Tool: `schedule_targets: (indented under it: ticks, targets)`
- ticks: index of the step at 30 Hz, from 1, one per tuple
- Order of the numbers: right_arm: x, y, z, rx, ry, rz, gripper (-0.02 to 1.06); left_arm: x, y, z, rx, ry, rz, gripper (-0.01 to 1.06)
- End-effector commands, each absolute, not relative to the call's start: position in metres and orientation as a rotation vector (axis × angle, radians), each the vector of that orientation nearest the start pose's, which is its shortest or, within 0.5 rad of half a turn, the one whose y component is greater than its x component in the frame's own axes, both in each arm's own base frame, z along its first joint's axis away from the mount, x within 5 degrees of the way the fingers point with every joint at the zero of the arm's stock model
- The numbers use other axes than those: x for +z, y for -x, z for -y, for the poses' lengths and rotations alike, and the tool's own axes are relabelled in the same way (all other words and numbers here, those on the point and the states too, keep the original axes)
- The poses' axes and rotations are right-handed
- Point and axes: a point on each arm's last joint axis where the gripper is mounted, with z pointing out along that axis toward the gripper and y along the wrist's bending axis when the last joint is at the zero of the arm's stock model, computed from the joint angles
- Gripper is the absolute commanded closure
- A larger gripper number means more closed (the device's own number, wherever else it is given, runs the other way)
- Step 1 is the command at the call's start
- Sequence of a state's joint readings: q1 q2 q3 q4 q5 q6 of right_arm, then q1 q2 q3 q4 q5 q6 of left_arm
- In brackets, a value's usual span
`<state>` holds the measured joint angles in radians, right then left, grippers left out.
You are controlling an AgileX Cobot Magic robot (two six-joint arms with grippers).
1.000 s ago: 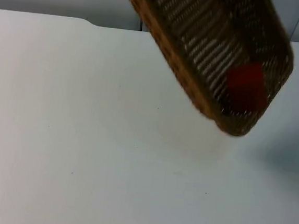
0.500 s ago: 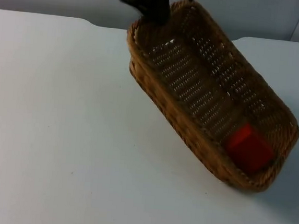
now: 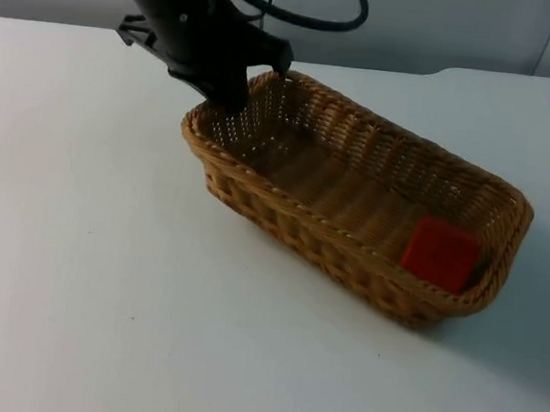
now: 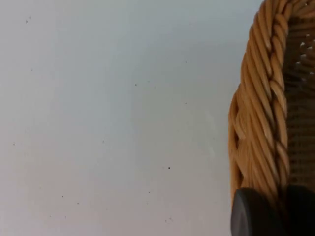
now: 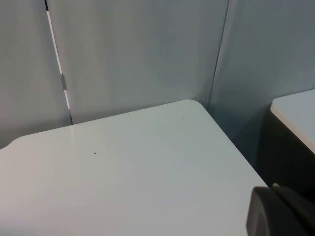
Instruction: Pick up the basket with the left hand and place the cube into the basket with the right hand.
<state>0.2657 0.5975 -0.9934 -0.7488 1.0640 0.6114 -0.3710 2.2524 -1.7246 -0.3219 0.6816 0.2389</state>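
Observation:
A long brown wicker basket (image 3: 349,243) sits level, low over the white table; I cannot tell whether it touches. A red cube (image 3: 441,253) lies inside at the basket's right end. My left gripper (image 3: 232,94) comes down from the upper left and is shut on the rim at the basket's far left end. In the left wrist view its fingertips (image 4: 256,216) clamp the braided basket rim (image 4: 258,113). In the right wrist view a black fingertip (image 5: 278,211) of my right gripper hangs over the table's far corner, away from the basket.
The grey partition wall (image 3: 416,26) closes off the table's far edge. White table top (image 3: 95,277) spreads out left of and in front of the basket. The right wrist view shows the table's rounded corner (image 5: 189,105) and a gap beside it.
The basket has come down from a steep tilt close to the camera and levelled out low over the table, cube still inside. The left arm has come into the top view.

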Motion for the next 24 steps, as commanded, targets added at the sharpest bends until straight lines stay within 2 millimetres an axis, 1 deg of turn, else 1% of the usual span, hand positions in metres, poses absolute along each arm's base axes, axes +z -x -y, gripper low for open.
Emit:
schedule_targets:
  ticks: [1, 5, 11, 12, 14, 15, 16, 17, 18, 20, 21, 22, 24]
  targets:
    - [0.418, -0.077, 0.036, -0.35, -0.323, -1.906, 1.05, 0.139, -0.447, 0.194, -0.384, -0.539, -2.651, 1.05]
    - [0.418, -0.077, 0.036, -0.351, -0.323, -1.906, 1.05, 0.118, -0.447, 0.193, -0.37, -0.574, -2.696, 1.05]
    - [0.418, -0.077, 0.036, -0.353, -0.323, -1.905, 1.05, 0.112, -0.447, 0.191, -0.322, -0.614, -2.699, 1.05]
    - [0.418, -0.077, 0.036, -0.353, -0.323, -1.905, 1.05, 0.112, -0.448, 0.19, -0.302, -0.63, -2.695, 1.03]
    - [0.418, -0.077, 0.036, -0.353, -0.323, -1.905, 1.05, 0.111, -0.448, 0.188, -0.261, -0.665, -2.688, 0.93]
    - [0.419, -0.077, 0.036, -0.352, -0.321, -1.904, 1.05, 0.111, -0.449, 0.187, -0.236, -0.685, -2.684, 0.84]
    - [0.419, -0.077, 0.036, -0.352, -0.321, -1.904, 1.05, 0.112, -0.449, 0.185, -0.208, -0.706, -2.677, 0.72]
    - [0.419, -0.077, 0.036, -0.352, -0.321, -1.904, 1.05, 0.112, -0.449, 0.185, -0.208, -0.706, -2.677, 0.72]
    - [0.419, -0.077, 0.036, -0.351, -0.32, -1.902, 1.05, 0.112, -0.449, 0.184, -0.19, -0.717, -2.675, 0.57]
    - [0.419, -0.078, 0.035, -0.347, -0.314, -1.895, 1.05, 0.112, -0.45, 0.183, -0.168, -0.662, -2.689, 0.31]
    - [0.42, -0.078, 0.035, -0.343, -0.31, -1.889, 1.05, 0.112, -0.451, 0.181, -0.147, -0.625, -2.695, 0.23]
    - [0.42, -0.078, 0.035, -0.343, -0.31, -1.889, 1.05, 0.112, -0.451, 0.181, -0.147, -0.625, -2.695, 0.23]
    - [0.421, -0.079, 0.034, -0.33, -0.3, -1.877, 1.05, 0.112, -0.452, 0.177, -0.07, -0.656, -2.686, 0.22]
